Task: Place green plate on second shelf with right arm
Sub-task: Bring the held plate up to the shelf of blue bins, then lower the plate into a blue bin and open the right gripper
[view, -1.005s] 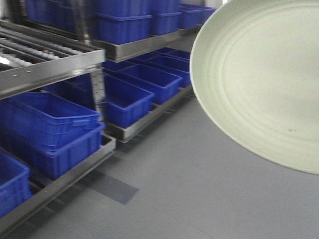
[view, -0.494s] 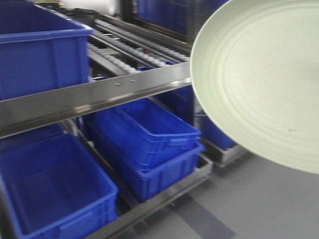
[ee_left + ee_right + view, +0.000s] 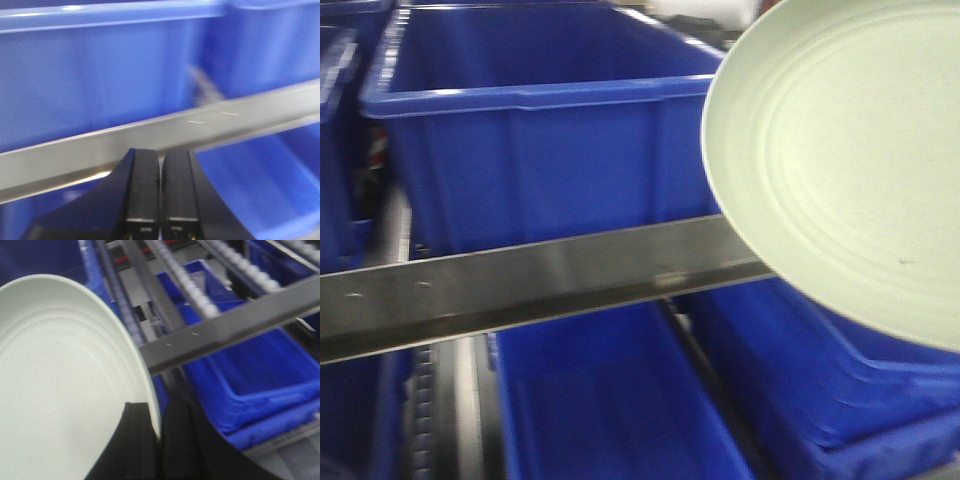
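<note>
While blue bins [image 3: 540, 150] fill the space beyond both tools, a steel rail [image 3: 520, 285] runs crosswise just past their tips. The plate [image 3: 850, 160], held in the air short of that rail, spreads up and leftward from the right tool [image 3: 159, 426], which is clenched on its rim. The left tool [image 3: 160, 167] is clenched too, finger against finger.

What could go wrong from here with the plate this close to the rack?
1. The right tool pinches the round pale-green plate only at its rim, so a jolt could tilt or drop it.
2. In the front view the plate overlaps the grey metal shelf rail. Depth is unclear, so its edge may clip the rail.
3. The deep blue plastic bin sits just behind that rail, leaving little visible landing space.
</note>
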### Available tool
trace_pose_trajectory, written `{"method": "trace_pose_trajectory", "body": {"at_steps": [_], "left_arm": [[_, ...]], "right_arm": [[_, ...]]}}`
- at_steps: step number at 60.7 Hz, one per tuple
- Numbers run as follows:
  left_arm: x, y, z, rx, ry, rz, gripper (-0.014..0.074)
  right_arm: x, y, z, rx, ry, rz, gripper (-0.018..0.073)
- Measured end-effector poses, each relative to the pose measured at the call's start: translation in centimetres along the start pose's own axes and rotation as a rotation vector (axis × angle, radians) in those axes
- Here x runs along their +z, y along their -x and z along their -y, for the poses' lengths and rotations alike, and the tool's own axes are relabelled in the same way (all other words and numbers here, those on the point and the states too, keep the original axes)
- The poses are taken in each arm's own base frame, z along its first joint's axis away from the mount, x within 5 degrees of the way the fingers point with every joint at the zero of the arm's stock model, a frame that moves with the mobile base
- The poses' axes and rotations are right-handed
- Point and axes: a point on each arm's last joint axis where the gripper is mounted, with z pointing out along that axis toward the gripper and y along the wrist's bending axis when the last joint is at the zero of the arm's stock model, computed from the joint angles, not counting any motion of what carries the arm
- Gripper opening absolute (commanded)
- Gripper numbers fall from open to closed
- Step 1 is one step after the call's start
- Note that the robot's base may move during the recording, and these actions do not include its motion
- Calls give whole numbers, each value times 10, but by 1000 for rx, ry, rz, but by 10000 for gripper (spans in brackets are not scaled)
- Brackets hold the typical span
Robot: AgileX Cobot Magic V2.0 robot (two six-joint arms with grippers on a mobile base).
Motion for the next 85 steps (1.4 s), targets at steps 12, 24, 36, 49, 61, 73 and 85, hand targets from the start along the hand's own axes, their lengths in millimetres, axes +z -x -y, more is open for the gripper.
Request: {"method": "trace_pose_trajectory", "body": {"at_steps": [12,24,36,49,61,73,85], "left_arm": [[0,0,0,0,0,0,124],[0,0,0,0,0,0,124],[0,0,0,0,0,0,124],[0,0,0,0,0,0,124],[0,0,0,0,0,0,124],[0,0,0,0,0,0,124],[0,0,0,0,0,0,124]], "right_arm": [[0,0,0,0,0,0,56],[0,0,0,0,0,0,56],[0,0,0,0,0,0,56],[0,0,0,0,0,0,56],[0,0,0,0,0,0,56],[0,0,0,0,0,0,56],[0,0,0,0,0,0,56]]}}
